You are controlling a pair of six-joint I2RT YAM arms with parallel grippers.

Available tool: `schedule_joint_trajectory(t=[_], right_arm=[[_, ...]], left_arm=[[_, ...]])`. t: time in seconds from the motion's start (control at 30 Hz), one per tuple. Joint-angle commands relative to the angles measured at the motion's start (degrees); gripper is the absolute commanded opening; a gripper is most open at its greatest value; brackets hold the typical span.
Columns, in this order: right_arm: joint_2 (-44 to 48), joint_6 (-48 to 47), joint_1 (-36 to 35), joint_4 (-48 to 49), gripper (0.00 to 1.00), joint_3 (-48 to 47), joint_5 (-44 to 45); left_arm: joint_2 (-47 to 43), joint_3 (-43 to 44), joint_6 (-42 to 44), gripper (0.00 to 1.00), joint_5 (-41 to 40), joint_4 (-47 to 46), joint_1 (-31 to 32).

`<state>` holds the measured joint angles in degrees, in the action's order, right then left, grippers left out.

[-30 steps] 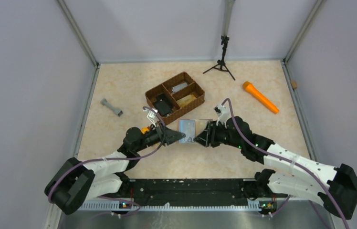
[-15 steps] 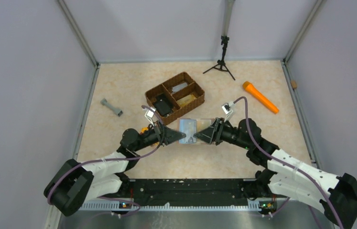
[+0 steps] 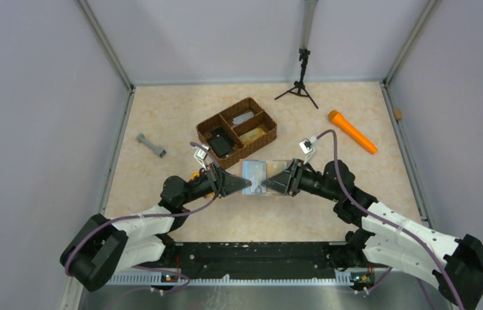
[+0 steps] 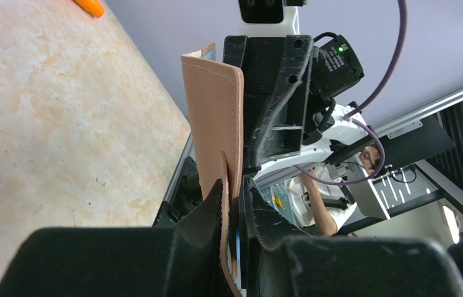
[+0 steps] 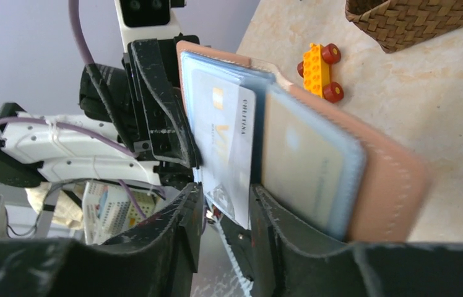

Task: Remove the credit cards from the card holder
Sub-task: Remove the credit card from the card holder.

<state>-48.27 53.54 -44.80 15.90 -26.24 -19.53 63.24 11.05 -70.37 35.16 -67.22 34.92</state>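
Currently: 1 tan leather bifold card holder (image 3: 254, 172), aloft at 6 o'clock of the brown woven basket (image 3: 208, 128), left gripper (image 3: 246, 185) clamped on its cover as anchor, right gripper (image 3: 267, 187) straddling 1 white credit card (image 5: 229, 142) for withdrawal, pinch undeterminable.

The middle of the table (image 3: 161, 194) is blocked: the left hand (image 3: 246, 185) and the right hand (image 3: 266, 186) meet tip to tip there, with the card holder (image 3: 255, 172) raised between them. Just behind stands the woven basket (image 3: 237, 131), leaving only a narrow gap to the holder's far edge. A yellow toy block (image 5: 319, 69) lies near the left hand. A grey dumbbell-shaped piece (image 3: 151, 146) lies well apart on the left, with open surface around it. At the back right are an orange torch (image 3: 352, 132) and a black tripod (image 3: 301, 84) — wide room lies between them and the right arm.
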Motion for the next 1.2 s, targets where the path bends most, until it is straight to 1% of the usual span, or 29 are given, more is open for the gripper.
schedule_joint_trajectory(t=[0.0, 0.03, 0.17, 0.23, 0.27, 0.3, 0.43, 0.57, 0.63, 0.8, 0.83, 0.87, 0.9, 0.93, 0.97, 1.1, 1.17], right_arm=[[0.37, 2.04, 0.59, 5.42, 0.29, 1.05, -0.88], [0.66, 2.51, 0.59, 6.67, 0.24, 1.40, -0.94], [1.83, 5.88, 0.59, 14.64, 0.16, 3.94, -1.82], [2.66, 6.72, 0.59, 16.25, 0.08, 4.66, -1.47], [3.16, 6.81, 0.59, 16.08, 0.03, 4.80, -1.15], [3.64, 6.65, 0.59, 15.49, 0.00, 4.83, -0.57], [7.17, 5.20, 0.58, 11.25, 0.00, 4.88, 2.37], [10.55, 4.13, 0.59, 4.46, 0.00, 4.97, 6.97], [10.40, 4.12, 0.59, 4.58, 0.00, 5.13, 6.67], [8.59, 4.69, 0.59, 8.37, 0.00, 5.33, 4.14], [7.90, 4.61, 0.59, 9.61, 0.04, 5.27, 3.16], [7.10, 4.63, 0.59, 10.86, 0.14, 5.20, 2.04], [6.13, 4.72, 0.59, 11.97, 0.26, 5.07, 0.97], [5.07, 4.80, 0.59, 12.76, 0.33, 4.87, -0.04], [4.17, 4.93, 0.59, 13.27, 0.37, 4.52, -0.84], [1.52, 5.79, 0.59, 15.58, 0.39, 4.11, -2.29], [1.11, 6.11, 0.59, 16.50, 0.33, 4.07, -2.15]], left_arm=[[-0.85, 0.29, -1.35, 0.00, 1.21, -8.35, 0.19], [-0.79, 0.23, -1.57, 0.00, 1.25, -8.73, 0.30], [-1.13, -0.13, -1.57, 0.00, 0.69, -8.74, 0.39], [-1.50, -0.23, -1.65, 0.00, 0.51, -8.63, 0.48], [-1.65, -0.31, -1.72, 0.00, 0.36, -8.63, 0.58], [-1.83, -0.45, -1.85, 0.00, 0.31, -8.63, 0.58], [-3.47, -1.10, -1.46, 0.00, -0.89, -7.49, 0.56], [-6.13, -2.26, -0.23, 0.00, -4.11, -4.21, 0.59], [-6.63, -2.39, -0.13, 0.00, -4.61, -3.88, 0.58], [-6.03, -1.50, -0.16, 0.00, -3.18, -3.89, 0.57], [-5.83, -1.41, -0.20, 0.00, -2.91, -4.08, 0.57], [-5.70, -1.45, -0.25, 0.00, -2.83, -4.26, 0.59], [-5.61, -1.47, -0.29, 0.00, -2.85, -4.31, 0.66], [-5.51, -1.42, -0.29, 0.00, -2.67, -4.32, 0.60], [-5.36, -1.32, -0.30, 0.00, -2.31, -4.47, 0.68], [-4.74, -0.86, -0.49, 0.00, -1.45, -5.11, 0.99], [-4.34, -0.93, -0.39, 0.00, -1.88, -4.90, 1.19]])
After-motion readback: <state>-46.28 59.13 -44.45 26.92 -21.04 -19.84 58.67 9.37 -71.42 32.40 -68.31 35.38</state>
